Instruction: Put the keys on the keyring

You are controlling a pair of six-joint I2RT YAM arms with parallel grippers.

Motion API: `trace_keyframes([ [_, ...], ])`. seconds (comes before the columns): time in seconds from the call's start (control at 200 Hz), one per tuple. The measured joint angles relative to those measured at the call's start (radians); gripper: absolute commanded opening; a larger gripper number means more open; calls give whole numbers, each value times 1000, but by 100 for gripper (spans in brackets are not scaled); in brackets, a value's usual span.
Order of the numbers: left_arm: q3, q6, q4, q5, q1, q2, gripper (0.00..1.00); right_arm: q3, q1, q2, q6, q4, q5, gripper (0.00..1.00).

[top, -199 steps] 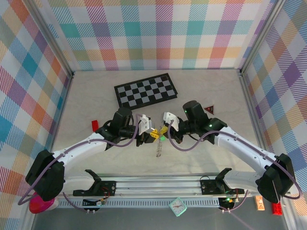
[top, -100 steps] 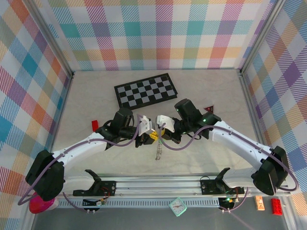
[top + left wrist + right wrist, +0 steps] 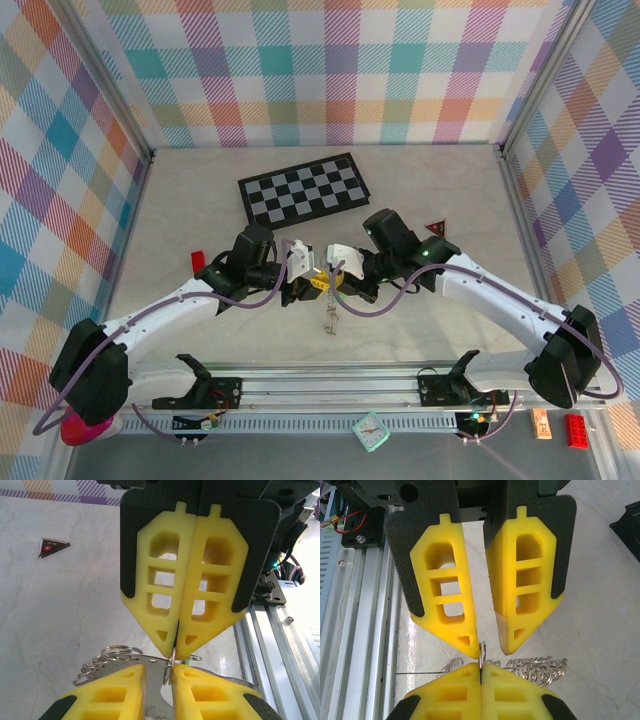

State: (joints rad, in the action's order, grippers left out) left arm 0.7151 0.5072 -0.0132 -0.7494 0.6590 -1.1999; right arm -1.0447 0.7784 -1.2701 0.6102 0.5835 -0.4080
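right tool [image 3: 176,647] has closed in on left tool [image 3: 487,647], tip to tip over the tabletop [image 3: 200,200] centre; right clamped on keyring [image 3: 540,666] wire, left slightly apart astride it.

My pale marbled tabletop [image 3: 200,205] carries a chessboard [image 3: 305,188], a dark red triangle [image 3: 435,228] and a small red block [image 3: 198,262].

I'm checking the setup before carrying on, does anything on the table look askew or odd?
The black-and-white chessboard lies skewed to the table's back edge. Nothing else stands out: the right gripper pinches the thin silver wire keyring.
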Motion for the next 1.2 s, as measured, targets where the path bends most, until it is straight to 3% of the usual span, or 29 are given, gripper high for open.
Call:
trace_keyframes([
  [0.445,0,10,2,-13,0,0,9,0,-1,3,-15,-22,-23,0],
  [0.68,0,10,8,-23,0,0,0,10,-7,5,-42,-43,-32,0],
  [0.775,0,2,10,-27,0,0,0,49,-17,24,-73,-87,-48,20],
  [0.86,-9,-23,-26,-35,1,0,0,106,-43,69,-121,-152,-66,29],
  [1.05,-87,-129,-175,-49,1,0,0,258,-111,209,-236,-302,-111,29],
  [1.2,-126,-195,-274,-64,1,-2,0,309,-117,232,-294,-382,-129,27],
])
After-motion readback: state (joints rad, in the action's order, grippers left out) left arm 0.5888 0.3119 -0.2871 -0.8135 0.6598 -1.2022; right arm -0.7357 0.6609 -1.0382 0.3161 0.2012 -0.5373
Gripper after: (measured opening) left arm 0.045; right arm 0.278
